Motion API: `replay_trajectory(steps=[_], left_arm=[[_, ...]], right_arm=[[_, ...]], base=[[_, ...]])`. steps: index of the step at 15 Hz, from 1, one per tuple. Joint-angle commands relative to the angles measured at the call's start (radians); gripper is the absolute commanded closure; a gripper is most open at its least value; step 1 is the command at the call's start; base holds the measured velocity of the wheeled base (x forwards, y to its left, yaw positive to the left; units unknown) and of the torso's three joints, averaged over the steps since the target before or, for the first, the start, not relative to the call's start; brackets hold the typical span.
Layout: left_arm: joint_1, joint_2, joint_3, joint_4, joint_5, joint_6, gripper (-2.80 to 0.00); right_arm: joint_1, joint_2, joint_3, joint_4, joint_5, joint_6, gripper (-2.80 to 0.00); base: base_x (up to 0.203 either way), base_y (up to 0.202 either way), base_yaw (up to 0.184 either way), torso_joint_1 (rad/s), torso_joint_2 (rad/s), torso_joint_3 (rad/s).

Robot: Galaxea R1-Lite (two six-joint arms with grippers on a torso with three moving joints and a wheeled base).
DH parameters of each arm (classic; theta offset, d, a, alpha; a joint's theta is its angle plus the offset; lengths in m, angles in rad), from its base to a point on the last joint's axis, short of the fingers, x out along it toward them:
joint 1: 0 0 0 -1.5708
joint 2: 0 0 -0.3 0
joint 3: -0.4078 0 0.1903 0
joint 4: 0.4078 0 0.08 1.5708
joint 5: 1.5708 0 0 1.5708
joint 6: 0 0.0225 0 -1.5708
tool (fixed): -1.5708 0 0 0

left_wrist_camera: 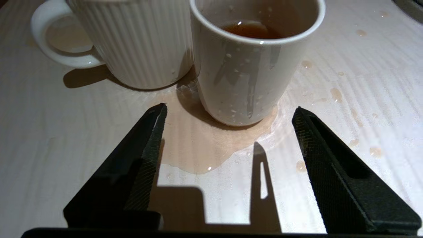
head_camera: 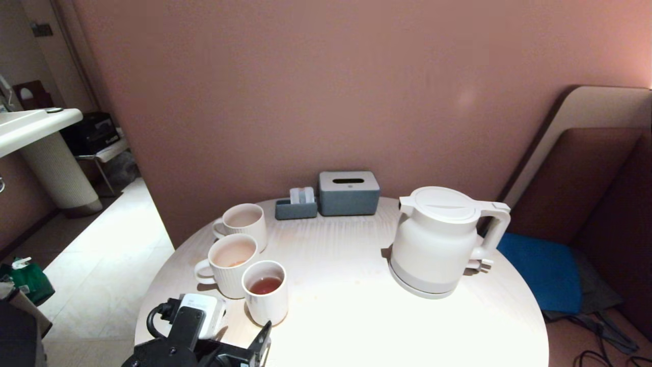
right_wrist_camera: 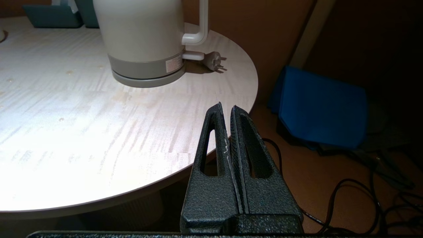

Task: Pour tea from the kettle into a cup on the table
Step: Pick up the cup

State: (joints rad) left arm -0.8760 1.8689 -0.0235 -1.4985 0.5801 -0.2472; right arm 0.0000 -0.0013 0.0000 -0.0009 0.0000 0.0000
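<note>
The left gripper point(left_wrist_camera: 228, 112) sits low at the near left of the head view, its wrist level, both black fingers point(left_wrist_camera: 145, 145) spread wide apart with nothing between the pads. The right gripper point(right_wrist_camera: 227, 109) hangs off to the right side, higher than the left, its two fingers point(right_wrist_camera: 211, 138) pressed flat together and holding nothing.

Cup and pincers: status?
Left pincer open, just short of cup. Right pincer shut, idle off table edge. Cup holds tea; puddle around base.
</note>
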Motion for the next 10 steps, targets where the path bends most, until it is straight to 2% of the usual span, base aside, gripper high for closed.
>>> replay_trajectory(steps=[1,5,10], left_arm=[[-0.001,0.014,-0.037,-0.007,0.000,-0.005,-2.80],[0.000,0.091,-0.069,-0.009,0.000,-0.015,-2.80],[0.005,0.190,-0.079,-0.071,0.004,-0.027,-2.80]], right_arm=[[0.000,0.001,0.000,0.001,0.000,0.000,0.00],[0.000,0.001,0.000,-0.001,0.000,0.000,0.00],[0.000,0.001,0.000,-0.001,0.000,0.000,0.00]], base=[[0.000,0.000,0.000,0.000,0.00,0.000],[0.000,0.000,0.000,0.000,0.00,0.000],[0.000,0.000,0.000,0.000,0.00,0.000]])
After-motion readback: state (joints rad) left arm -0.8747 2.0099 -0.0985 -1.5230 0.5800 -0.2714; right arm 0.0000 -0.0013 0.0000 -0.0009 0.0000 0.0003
